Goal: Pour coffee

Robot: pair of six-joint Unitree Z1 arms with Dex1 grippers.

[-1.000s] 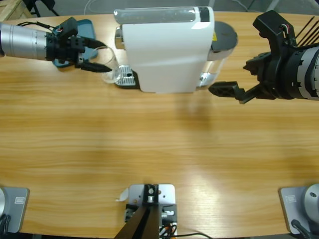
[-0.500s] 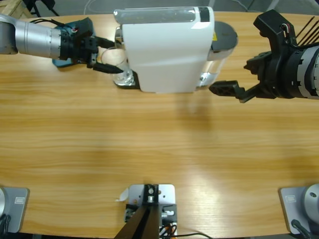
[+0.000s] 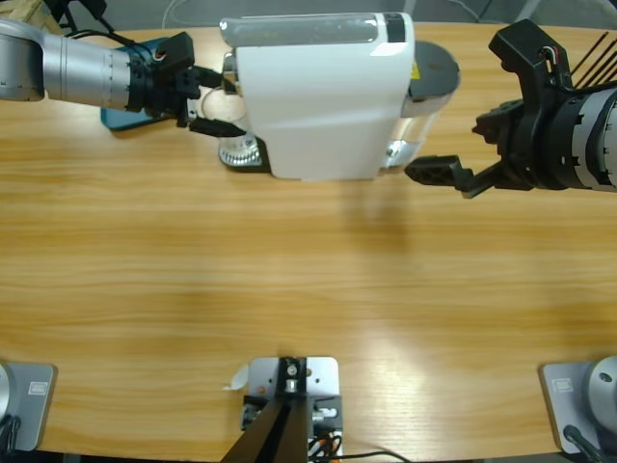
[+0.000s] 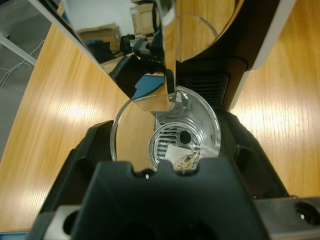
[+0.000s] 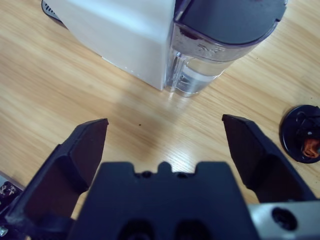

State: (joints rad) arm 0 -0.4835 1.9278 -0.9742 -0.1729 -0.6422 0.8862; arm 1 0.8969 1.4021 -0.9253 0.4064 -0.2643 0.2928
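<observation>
Between the left gripper's (image 4: 167, 150) closed-in jaws sits a clear glass cup (image 4: 165, 130) under the coffee machine (image 3: 323, 96); right gripper (image 5: 162, 145) gapes wide; no legible writing.

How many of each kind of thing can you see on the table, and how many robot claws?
Coffee machine: 1
Glass cup: 1
Blue flat thing: 1
Black round thing: 1
Robot grippers, left gripper and right gripper: 2
Total: 6
</observation>
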